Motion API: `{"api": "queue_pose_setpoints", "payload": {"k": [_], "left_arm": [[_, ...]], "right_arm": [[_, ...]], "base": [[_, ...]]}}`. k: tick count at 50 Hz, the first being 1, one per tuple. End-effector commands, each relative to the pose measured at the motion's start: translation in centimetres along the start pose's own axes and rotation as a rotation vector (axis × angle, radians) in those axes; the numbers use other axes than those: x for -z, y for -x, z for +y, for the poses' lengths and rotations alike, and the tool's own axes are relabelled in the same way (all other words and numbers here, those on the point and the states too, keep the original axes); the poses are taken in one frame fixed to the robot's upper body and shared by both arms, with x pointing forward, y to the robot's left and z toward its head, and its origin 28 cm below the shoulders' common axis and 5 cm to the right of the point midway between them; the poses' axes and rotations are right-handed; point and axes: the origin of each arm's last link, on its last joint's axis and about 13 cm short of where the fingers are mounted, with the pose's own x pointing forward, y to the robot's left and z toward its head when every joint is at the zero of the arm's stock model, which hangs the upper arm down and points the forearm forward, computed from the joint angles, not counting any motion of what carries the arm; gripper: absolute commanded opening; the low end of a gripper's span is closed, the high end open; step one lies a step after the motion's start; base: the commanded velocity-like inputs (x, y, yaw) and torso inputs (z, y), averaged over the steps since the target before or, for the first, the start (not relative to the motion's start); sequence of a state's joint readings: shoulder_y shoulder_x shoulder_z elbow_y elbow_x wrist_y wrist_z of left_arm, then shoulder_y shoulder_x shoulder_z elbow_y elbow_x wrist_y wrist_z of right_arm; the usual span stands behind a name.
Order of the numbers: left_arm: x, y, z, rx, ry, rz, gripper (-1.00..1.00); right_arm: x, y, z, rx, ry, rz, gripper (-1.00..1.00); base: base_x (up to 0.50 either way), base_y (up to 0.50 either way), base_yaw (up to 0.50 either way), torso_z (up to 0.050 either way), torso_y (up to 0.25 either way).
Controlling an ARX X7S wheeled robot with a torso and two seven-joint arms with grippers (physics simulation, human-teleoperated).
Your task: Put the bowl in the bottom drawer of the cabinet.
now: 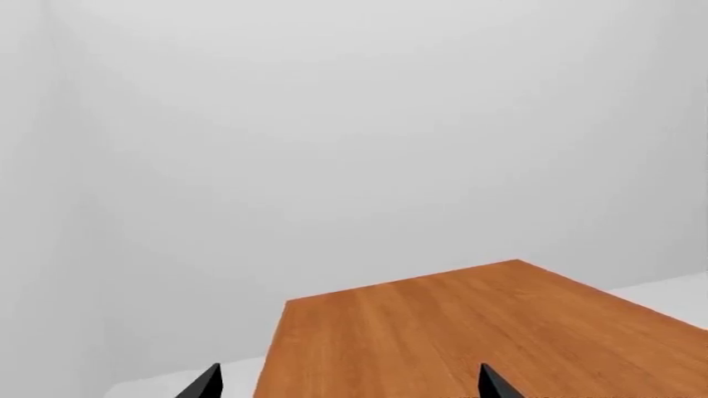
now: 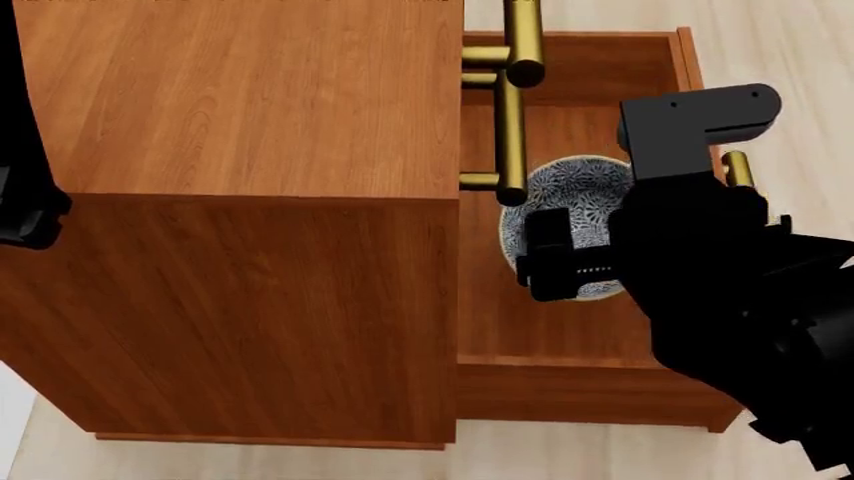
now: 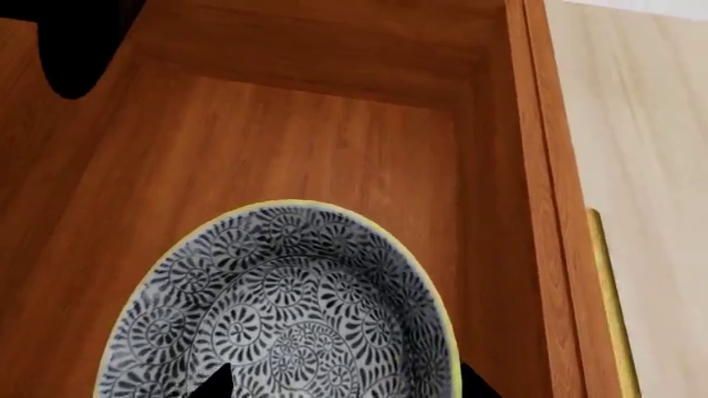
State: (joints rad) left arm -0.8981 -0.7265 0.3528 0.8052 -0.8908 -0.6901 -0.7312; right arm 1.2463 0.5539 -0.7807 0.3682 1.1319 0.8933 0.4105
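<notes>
Inside the bottom drawer (image 2: 587, 340), bowl (image 3: 282, 307) between spread right fingers (image 3: 215, 383) (left fingers (image 1: 205, 383) likewise apart)

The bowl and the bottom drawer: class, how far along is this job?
Done: the bottom drawer stands pulled open, and the bowl is over its floor. In hand: the right gripper straddles the bowl's rim; whether it grips is unclear. Left: release, withdraw, perhaps close the drawer. The left gripper is empty.

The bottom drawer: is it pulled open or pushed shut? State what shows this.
Open. In the head view the bottom drawer stands out from the cabinet, its inside floor exposed, with the bowl over it.
</notes>
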Motion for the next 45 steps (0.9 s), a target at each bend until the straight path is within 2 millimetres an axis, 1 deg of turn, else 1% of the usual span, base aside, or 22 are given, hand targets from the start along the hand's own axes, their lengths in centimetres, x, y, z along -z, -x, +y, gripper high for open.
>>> {"api": "queue_pose_setpoints", "payload": {"k": [1,25,45], "left_arm": [[0.1,-0.2,0.0,0.012,0.006,0.006,1.0],[-0.1,-0.2,0.1,0.01,0.011,-0.004,1.0],[-0.4,-0.2,0.0,0.015,0.01,-0.009,1.0]], "right_arm": [[-0.4,1.2,-1.6,0.116,0.046,0.008,1.0],[-2.1,2.9,-1.9,0.127,0.051,-0.031,1.0],[-3.1,5.7,-3.0,0.137,0.008,-0.095,1.0]], "base": [[0.0,0.0,-0.01,0.0,0.0],[0.0,0.0,0.0,0.0,0.0],[0.0,0.0,0.0,0.0,-0.001]]}}
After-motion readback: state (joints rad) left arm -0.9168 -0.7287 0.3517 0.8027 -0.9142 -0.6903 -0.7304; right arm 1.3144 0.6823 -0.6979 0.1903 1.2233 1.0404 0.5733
